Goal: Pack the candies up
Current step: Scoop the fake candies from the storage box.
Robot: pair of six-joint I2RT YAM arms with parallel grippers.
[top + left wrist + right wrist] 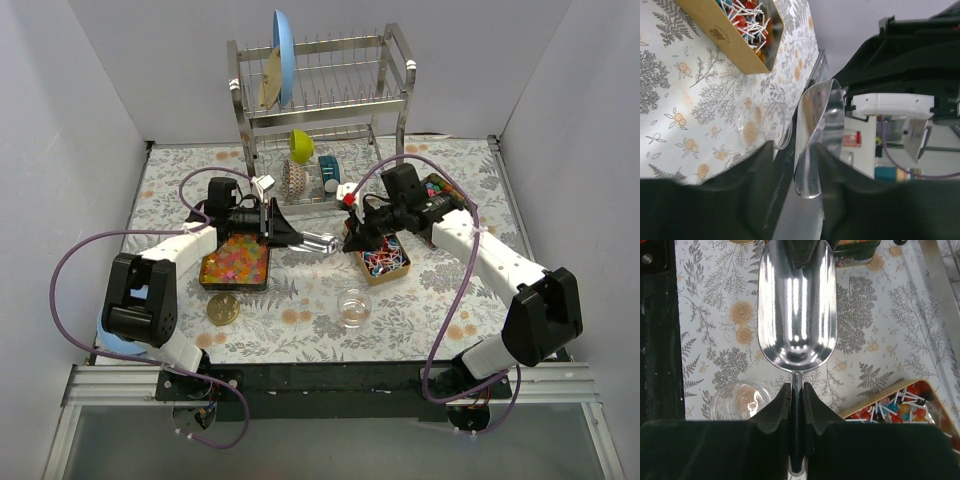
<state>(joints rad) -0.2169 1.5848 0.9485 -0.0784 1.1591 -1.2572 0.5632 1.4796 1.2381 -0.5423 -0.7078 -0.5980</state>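
Observation:
The candies lie in tins: orange-yellow-pink gummies (235, 262) left of centre, red, blue and white stick candies (383, 260) right of centre, also in the right wrist view (900, 410). A shiny metal scoop (318, 240) hangs level between both arms above the table. My right gripper (796, 395) is shut on its thin handle. My left gripper (800, 165) stands open around the tip of the scoop (817, 135), which rests against one finger with a gap to the other. The scoop's bowl (796, 305) holds nothing.
A clear round cup (354, 305) stands near the front, below the scoop. A flat gold disc (223, 309) lies front left. A third tin (437, 188) sits behind the right arm. A dish rack (320, 110) with a blue plate fills the back.

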